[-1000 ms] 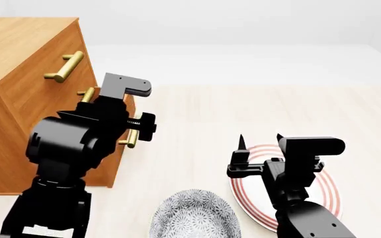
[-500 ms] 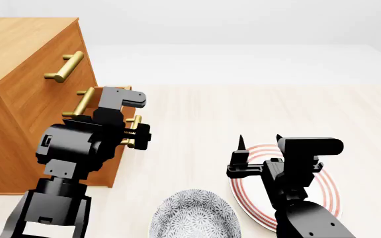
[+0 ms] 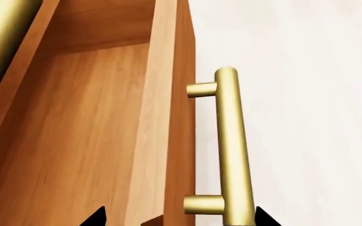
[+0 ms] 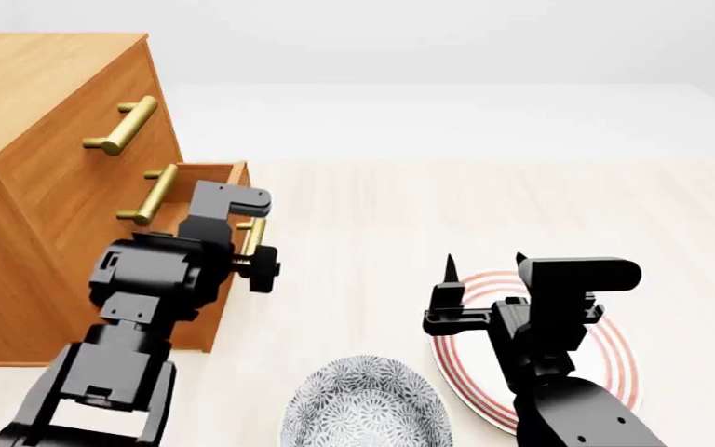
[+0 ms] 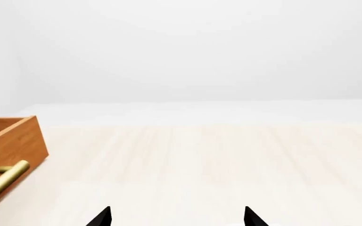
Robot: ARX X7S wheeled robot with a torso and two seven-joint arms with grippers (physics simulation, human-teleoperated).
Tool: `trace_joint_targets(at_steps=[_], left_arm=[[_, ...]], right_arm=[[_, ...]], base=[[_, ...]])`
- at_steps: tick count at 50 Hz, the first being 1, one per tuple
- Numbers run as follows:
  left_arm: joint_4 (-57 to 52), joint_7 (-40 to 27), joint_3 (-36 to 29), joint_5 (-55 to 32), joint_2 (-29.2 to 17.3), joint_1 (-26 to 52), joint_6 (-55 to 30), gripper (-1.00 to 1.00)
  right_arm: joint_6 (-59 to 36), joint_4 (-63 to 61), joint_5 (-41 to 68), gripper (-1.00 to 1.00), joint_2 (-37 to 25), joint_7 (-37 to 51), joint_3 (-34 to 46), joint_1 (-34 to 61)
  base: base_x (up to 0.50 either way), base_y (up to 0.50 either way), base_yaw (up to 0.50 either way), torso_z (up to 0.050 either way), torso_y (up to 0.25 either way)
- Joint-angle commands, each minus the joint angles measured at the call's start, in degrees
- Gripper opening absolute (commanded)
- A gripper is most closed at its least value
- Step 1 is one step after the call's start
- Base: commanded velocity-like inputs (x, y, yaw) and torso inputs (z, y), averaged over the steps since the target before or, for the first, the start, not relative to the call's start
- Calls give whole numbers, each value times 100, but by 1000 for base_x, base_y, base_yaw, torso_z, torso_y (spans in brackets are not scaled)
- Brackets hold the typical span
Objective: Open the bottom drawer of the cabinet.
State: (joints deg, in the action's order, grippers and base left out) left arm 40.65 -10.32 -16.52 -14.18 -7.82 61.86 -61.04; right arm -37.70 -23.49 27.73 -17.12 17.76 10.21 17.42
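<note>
Pale tabletop point(image 4: 457, 205) unchanged; the bottom drawer point(image 4: 215, 174) juts about as far from the cabinet point(image 4: 34, 112) as before, left fingers point(image 3: 99, 217) spread astride its handle point(image 3: 231, 146); right fingers point(image 4: 453, 270) idle apart, empty.

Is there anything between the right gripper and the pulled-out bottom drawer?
No. In the head view only bare table separates the right gripper from the bottom drawer; the right wrist view shows the same.

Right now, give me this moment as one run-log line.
bottom drawer: pulled partly out | left gripper: open, straddling drawer handle | right gripper: open, idle over plate
</note>
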Motion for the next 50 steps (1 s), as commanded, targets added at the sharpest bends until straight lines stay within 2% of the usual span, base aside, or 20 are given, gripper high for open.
trace_joint_targets(at_steps=[1,6,16,23,28,50], left_arm=[[694,105,-118,112,50,53,355,100],[821,215,-207,109,70,65,374,100],[422,521,-385,-14,19,-58,52,100],[-365,742,-552,-165,-63,-297,-342,100],[-858,814,-572,-291,-113,-400,-592,100],[-1687,843,-623,-547,-67,-544,-958,100]], right_arm=[[-22,-36,29,100,-16,33,28,18],[-36,-57,42,100,-26,51,38,26],[17,-2,40,100,-36,54,57,25],[53,36,37,100,-38,54,80,16],[66,49,39,100,-48,56,84,14],[96,76,77,100,-68,89,123,19]], base=[[0,0,0,0,0],[0,0,0,0,0],[0,0,0,0,0],[0,0,0,0,0],[0,0,0,0,0],[0,0,0,0,0]])
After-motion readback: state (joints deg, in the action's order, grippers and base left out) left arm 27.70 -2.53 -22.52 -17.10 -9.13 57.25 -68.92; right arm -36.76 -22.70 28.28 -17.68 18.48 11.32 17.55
